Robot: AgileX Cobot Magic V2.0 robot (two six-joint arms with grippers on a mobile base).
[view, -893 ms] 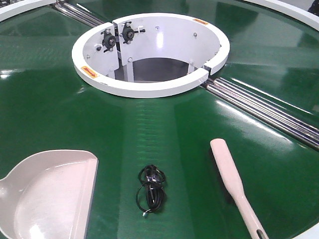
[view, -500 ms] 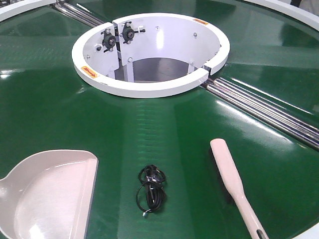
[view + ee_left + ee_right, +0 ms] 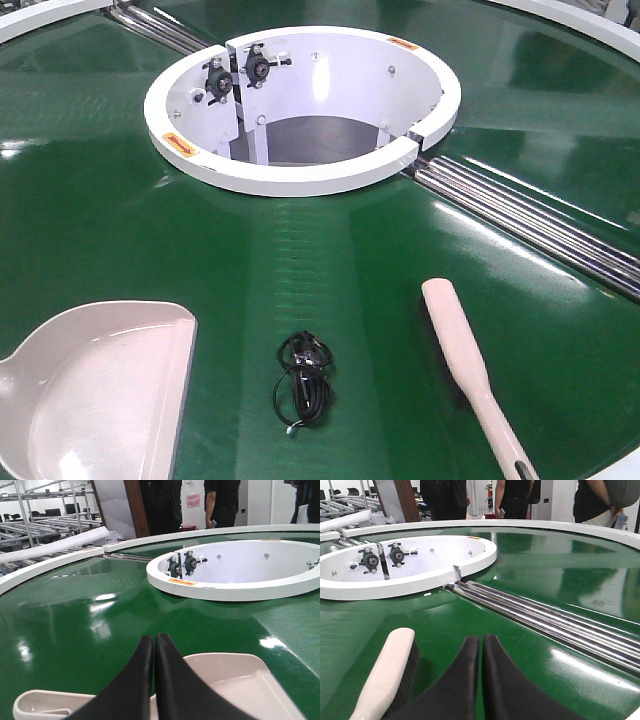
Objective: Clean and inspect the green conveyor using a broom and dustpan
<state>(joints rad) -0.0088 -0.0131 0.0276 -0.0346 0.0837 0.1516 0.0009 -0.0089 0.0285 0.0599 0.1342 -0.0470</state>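
Front view first: nothing has budged over the last second. The dustpan (image 3: 100, 390) sits at the near left of the conveyor (image 3: 100, 230), and the broom (image 3: 460, 350) lies at the near right with its handle toward the camera. A little coil of black cable (image 3: 303, 378) rests between them, apart from both. The white ring (image 3: 300, 180) and the rollers (image 3: 530, 225) are further back, and no arm shows in this shot. Left wrist view: the left gripper (image 3: 154, 645) has its jaws pressed together with nothing in them. It hangs over the dustpan, though I can't tell if it touches. Right wrist view: same deal for the right gripper (image 3: 480, 642), jaws together and empty. The broom head is just off to its left on the belt, with dark bristles showing under it. My read is that the sweeping hasn't really started, since neither tool is picked up. Both grippers would need to spread before grabbing a handle. That cable looks like the thing to sweep.
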